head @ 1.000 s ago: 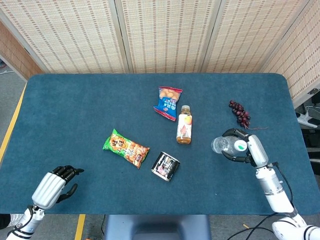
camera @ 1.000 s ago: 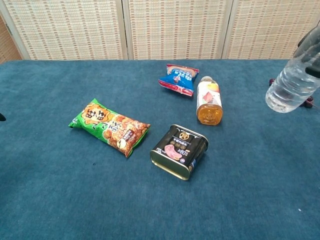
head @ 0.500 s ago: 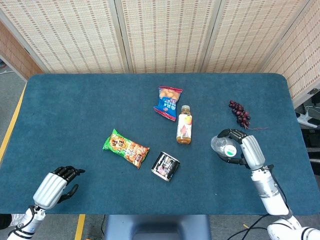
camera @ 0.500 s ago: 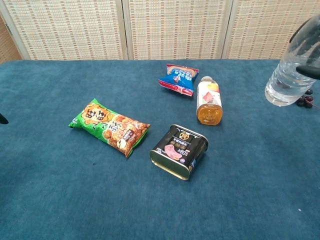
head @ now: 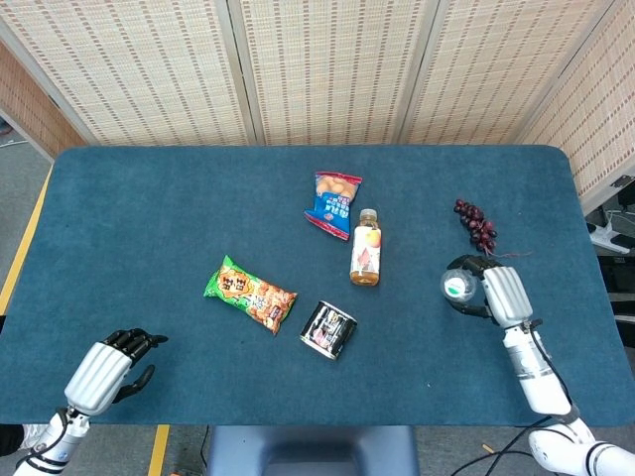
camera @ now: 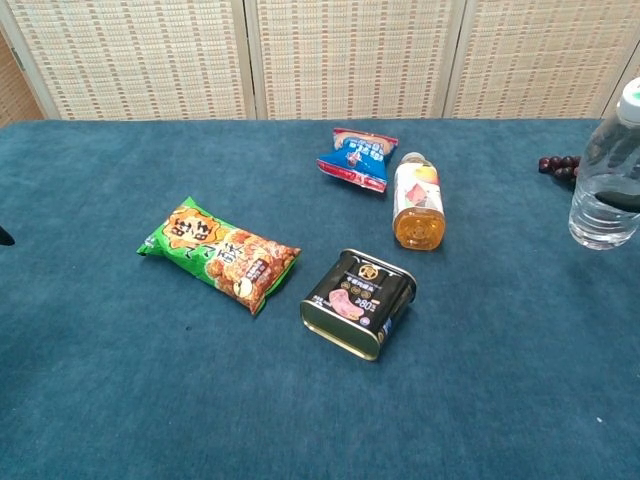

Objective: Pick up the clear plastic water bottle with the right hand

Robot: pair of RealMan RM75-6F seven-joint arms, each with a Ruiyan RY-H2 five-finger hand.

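The clear plastic water bottle (camera: 606, 185) stands upright at the far right of the chest view, white cap on top. From the head view I look down on its cap (head: 456, 288). My right hand (head: 493, 293) grips the bottle from its right side, fingers wrapped around the body. Whether the bottle's base touches the blue table I cannot tell. My left hand (head: 111, 364) lies at the table's front left corner, holding nothing, far from the bottle.
A bunch of dark grapes (head: 476, 226) lies just behind the bottle. An orange drink bottle (head: 366, 261) lies on its side mid-table, with a blue snack pack (head: 332, 203) behind it, a tin can (head: 328, 329) and a green snack bag (head: 250, 294) nearer.
The bottle in my right hand has swung from tilted to upright and shifted to the right and lower. The left hand has not moved.
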